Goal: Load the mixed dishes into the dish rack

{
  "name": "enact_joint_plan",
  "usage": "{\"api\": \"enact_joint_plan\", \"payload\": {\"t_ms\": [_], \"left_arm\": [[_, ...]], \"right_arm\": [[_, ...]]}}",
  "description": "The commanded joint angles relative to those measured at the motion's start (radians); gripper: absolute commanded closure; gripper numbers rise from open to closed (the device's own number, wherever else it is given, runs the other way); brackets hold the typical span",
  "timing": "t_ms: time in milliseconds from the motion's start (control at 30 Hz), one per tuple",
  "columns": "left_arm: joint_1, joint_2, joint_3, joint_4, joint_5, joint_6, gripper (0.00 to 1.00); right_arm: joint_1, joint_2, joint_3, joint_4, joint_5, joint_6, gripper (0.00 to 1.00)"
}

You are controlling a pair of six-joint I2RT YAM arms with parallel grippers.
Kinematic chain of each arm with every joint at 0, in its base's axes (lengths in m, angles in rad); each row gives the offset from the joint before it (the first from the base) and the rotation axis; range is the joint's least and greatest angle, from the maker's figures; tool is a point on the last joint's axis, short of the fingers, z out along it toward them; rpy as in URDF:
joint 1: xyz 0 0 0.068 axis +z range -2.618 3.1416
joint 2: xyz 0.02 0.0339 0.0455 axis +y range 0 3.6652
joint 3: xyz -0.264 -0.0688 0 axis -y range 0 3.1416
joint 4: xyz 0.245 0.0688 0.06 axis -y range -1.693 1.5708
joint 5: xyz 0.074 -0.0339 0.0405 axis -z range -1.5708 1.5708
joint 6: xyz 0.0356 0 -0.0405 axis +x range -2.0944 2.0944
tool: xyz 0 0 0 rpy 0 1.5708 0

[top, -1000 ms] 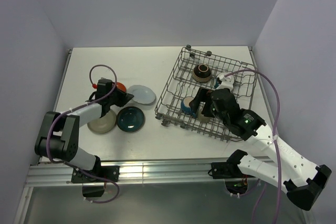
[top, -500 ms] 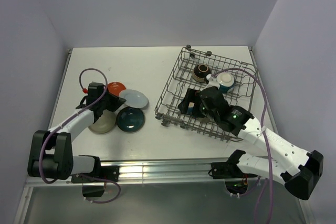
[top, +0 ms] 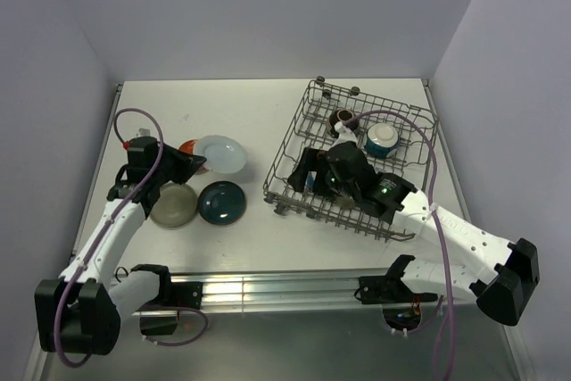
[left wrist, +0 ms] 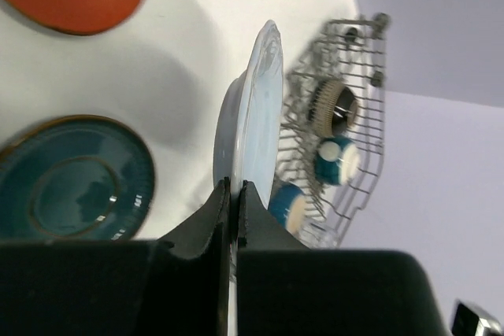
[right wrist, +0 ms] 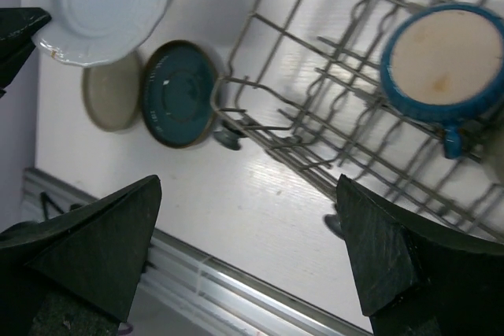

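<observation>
My left gripper (top: 186, 165) is shut on the rim of a pale blue plate (top: 220, 153) and holds it on edge above the table; in the left wrist view the plate (left wrist: 260, 108) stands between the closed jaws (left wrist: 234, 186). A red-orange plate (top: 186, 144), a grey-beige plate (top: 172, 205) and a dark teal plate (top: 221, 202) lie on the table. The dish rack (top: 406, 220) holds a brown bowl (top: 343, 120) and a cream/teal bowl (top: 381, 140). My right gripper (right wrist: 249, 186) is open and empty over the rack's near left corner (right wrist: 236, 84). No glass cup shows.
A second blue cup with a cream base (right wrist: 441, 64) sits in the rack next to my right gripper. White walls close the table at the back and both sides. A metal rail (top: 268, 287) runs along the near edge.
My left gripper has lifted the pale blue plate off the table and drawn it left and back. My right gripper has moved left across the rack toward its near left corner.
</observation>
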State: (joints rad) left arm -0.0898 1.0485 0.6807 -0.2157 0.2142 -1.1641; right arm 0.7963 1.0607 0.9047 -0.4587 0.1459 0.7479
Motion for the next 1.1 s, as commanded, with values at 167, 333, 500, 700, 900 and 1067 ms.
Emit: {"api": "enact_joint_plan", "payload": {"t_ms": [167, 333, 500, 700, 900, 1067], "left_arm": [[0.004, -0.195, 0.079, 0.084, 0.229, -0.055, 1.0], [0.002, -0.289, 0.054, 0.128, 0.324, -0.146, 1.0], [0.002, -0.35, 0.025, 0.192, 0.418, -0.229, 1.0], [0.002, -0.407, -0.012, 0.242, 0.481, -0.287, 1.0], [0.002, -0.443, -0.055, 0.289, 0.519, -0.325, 1.0], [-0.002, -0.464, -0.066, 0.3, 0.534, -0.335, 1.0]], "right_arm": [[0.009, 0.036, 0.053, 0.278, -0.245, 0.091, 0.0], [0.007, 0.044, 0.031, 0.428, -0.301, 0.148, 0.0], [0.004, 0.042, -0.027, 0.603, -0.336, 0.2, 0.02], [0.0, 0.088, -0.029, 0.724, -0.39, 0.242, 0.06], [0.0, 0.157, -0.001, 0.801, -0.427, 0.28, 0.12], [0.0, 0.205, -0.007, 0.909, -0.459, 0.338, 0.26]]}}
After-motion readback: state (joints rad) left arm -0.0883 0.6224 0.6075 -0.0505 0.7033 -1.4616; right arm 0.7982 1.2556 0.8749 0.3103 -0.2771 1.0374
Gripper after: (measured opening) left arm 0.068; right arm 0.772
